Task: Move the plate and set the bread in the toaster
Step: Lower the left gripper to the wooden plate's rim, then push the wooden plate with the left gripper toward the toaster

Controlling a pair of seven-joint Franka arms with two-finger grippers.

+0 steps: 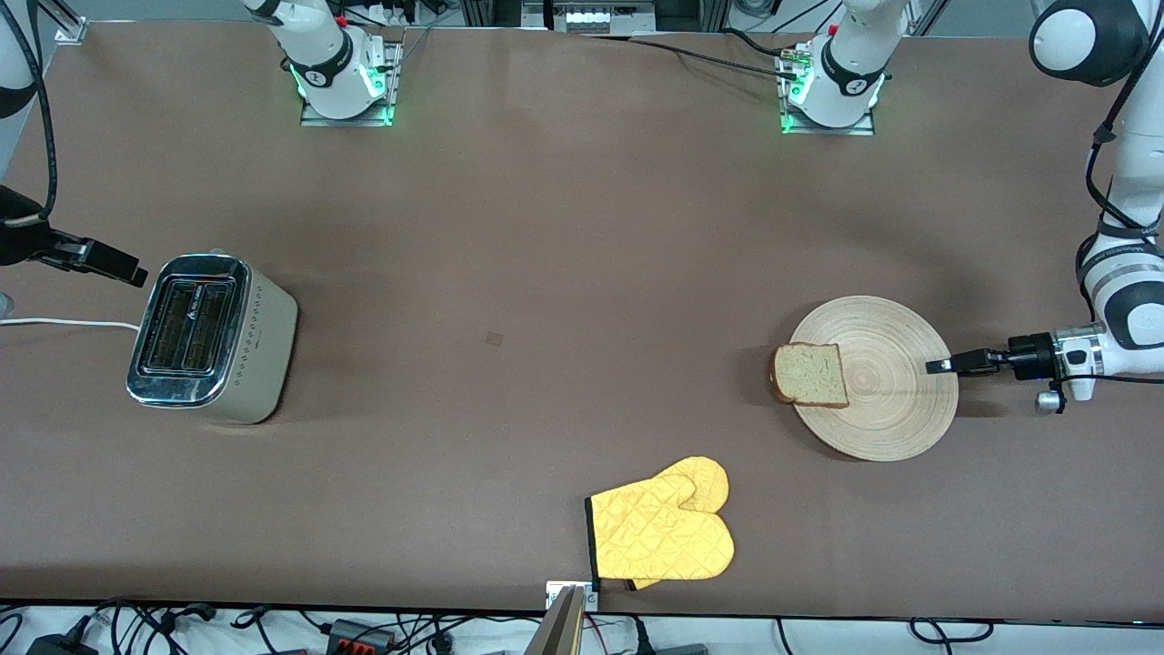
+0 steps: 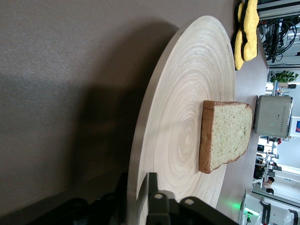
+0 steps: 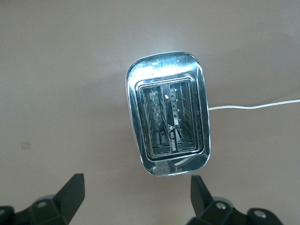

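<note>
Left gripper I have pinched on the plate rim, to drag it with the bread; right gripper waits spread over the toaster.

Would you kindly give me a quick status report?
Left end effector shut on round light-wood plate rim. Right end effector open, beside beige chrome-topped toaster. Tan bread slice on plate.

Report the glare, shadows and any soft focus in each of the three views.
Front view: even light, faint shadow beside the toaster. Left wrist view: a dark shadow on the table beside the plate; left gripper blurred in the foreground, shut on the rim. Right wrist view: glare on the toaster's chrome top; right gripper open, dark.
</note>
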